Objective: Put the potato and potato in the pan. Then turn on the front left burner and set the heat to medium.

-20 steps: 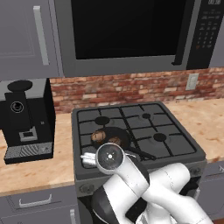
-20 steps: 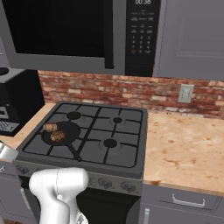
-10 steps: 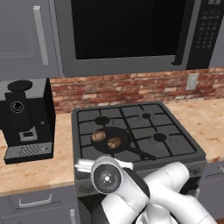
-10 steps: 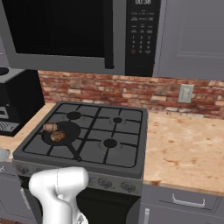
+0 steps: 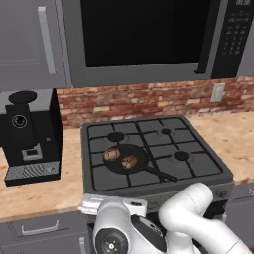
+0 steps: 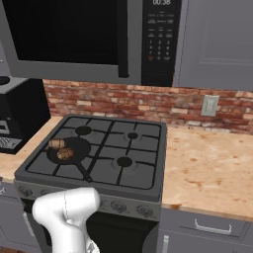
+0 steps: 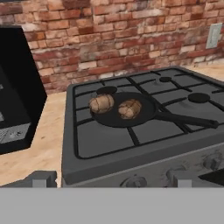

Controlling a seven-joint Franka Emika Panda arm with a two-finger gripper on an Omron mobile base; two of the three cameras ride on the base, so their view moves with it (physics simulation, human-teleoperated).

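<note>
Two potatoes are lying side by side in the pan (image 5: 130,159), which is sitting over the front left burner of the stove (image 5: 196,171), its long handle (image 5: 159,172) pointing toward about 4 o'clock in the left base view. One potato (image 5: 112,154) is resting at the pan's 10 o'clock edge; the other potato (image 5: 130,161) is sitting just beside it, nearer the centre. The loading half of the job is looking complete. What is remaining, judging from the scene, is the burner control: no flame is showing under the pan. The gripper (image 7: 109,179) is hanging low in front of the stove, level with the knobs (image 6: 118,206) along its front panel, its jaws standing wide apart and gripping nothing.
</note>
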